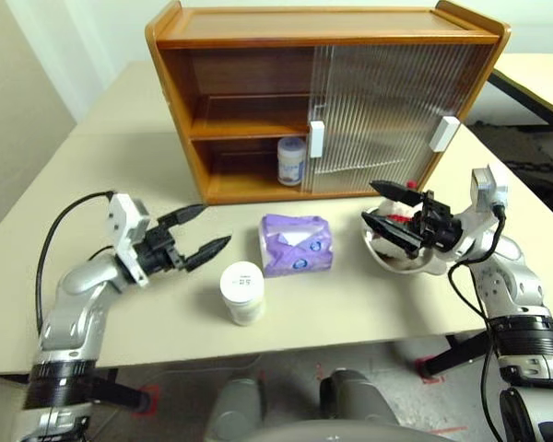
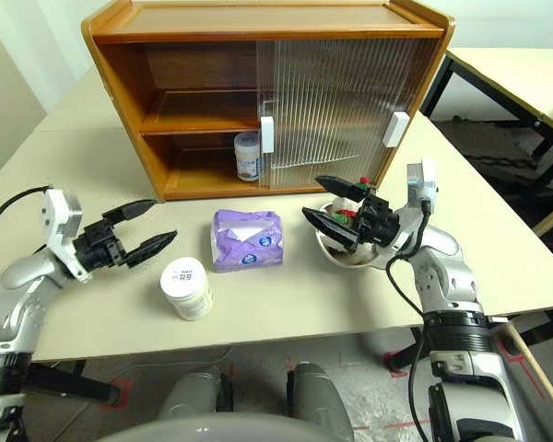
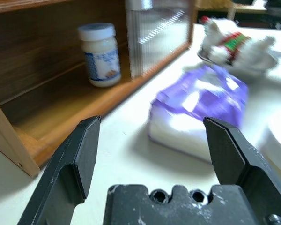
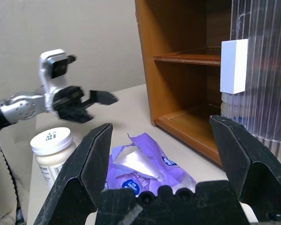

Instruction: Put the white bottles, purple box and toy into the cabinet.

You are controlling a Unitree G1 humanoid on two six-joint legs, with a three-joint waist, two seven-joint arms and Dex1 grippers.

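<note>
While one bottle [image 1: 291, 160] stands in the cabinet [image 1: 258, 129], the other bottle [image 1: 242, 293], box [image 1: 296, 244] and seemingly half-hidden toy [image 3: 229, 44] remain out; both grippers [image 1: 197, 232] [image 1: 388, 203] gape empty.

One white bottle [image 1: 291, 160] stands in the cabinet's [image 1: 258, 41] lower shelf. The other [image 1: 242, 292] stands beside the purple box [image 1: 296, 244]; the toy [image 3: 234, 44] sits farther right.

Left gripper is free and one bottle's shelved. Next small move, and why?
Probably swing the open left gripper toward the white bottle on the table: it stands upright and untouched nearest that gripper, and the cabinet lower shelf beside the shelved bottle is bare.
</note>
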